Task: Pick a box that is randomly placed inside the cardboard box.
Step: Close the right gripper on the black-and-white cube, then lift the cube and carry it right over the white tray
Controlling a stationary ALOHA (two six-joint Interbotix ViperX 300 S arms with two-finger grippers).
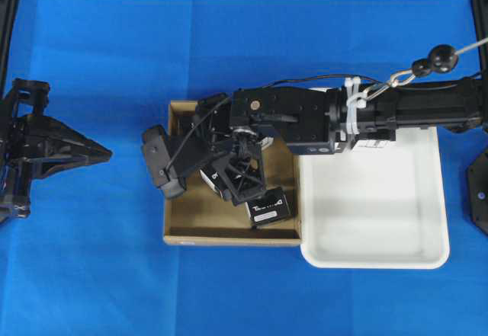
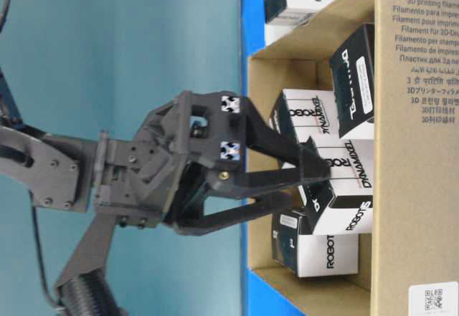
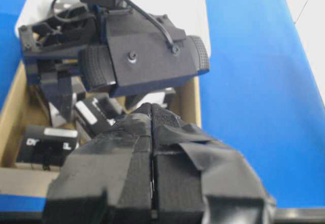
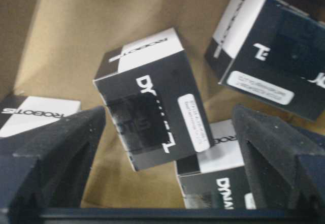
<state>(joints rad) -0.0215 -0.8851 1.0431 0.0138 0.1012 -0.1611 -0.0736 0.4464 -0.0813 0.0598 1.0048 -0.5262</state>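
Note:
The cardboard box (image 1: 197, 218) lies mid-table and holds several black boxes. My right gripper (image 1: 229, 177) reaches down into it, open. In the right wrist view the right gripper (image 4: 165, 155) straddles a tilted black box (image 4: 152, 97) with a white sticker, and both fingers stand apart from it. The table-level view shows the right gripper (image 2: 307, 185) at either side of a box (image 2: 348, 187) behind the cardboard box wall (image 2: 416, 201). Another box (image 1: 268, 206) lies near the front right corner. My left gripper (image 1: 101, 153) is shut and empty, left of the cardboard box; the left wrist view shows the left gripper (image 3: 152, 113) pressed shut.
A white plastic tray (image 1: 374, 222) adjoins the cardboard box on its right, with cartons (image 1: 372, 144) at its back under the right arm. The right arm's wrist camera (image 3: 142, 56) hangs over the cardboard box's left wall. Blue cloth (image 1: 91, 275) covers the table.

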